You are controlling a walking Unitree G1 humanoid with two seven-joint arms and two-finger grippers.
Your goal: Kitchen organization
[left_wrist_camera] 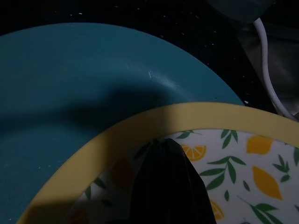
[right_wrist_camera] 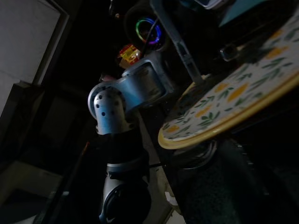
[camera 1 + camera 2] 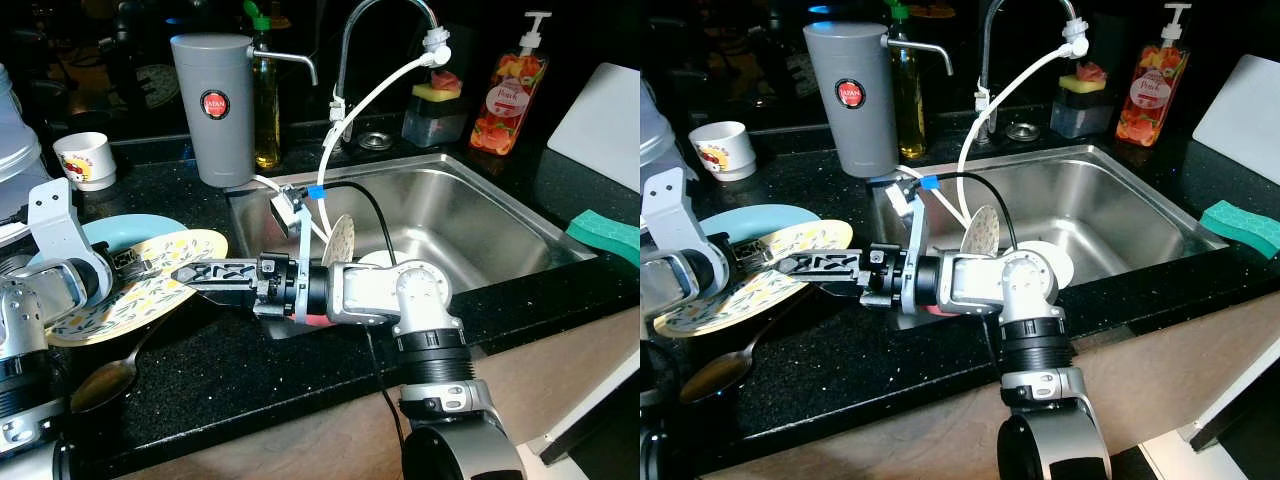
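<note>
Lemon-patterned plate point(image 3: 140, 285) at left of frame, under closed left gripper point(image 3: 128, 264) jaws above blue plate point(image 3: 120, 232) on tabletop point(image 3: 250, 370), right gripper point(image 3: 205, 272) jaws at its rim, closure indeterminable; stacking unfinished, spoon point(image 3: 105, 378) unsorted.

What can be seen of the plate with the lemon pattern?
The lemon-pattern plate is round, white inside with lemons and green leaves, and has a yellow rim. It is tilted over the blue plate on the black counter. The left hand's closed fingers are over its face; the right hand reaches its near rim.
</note>
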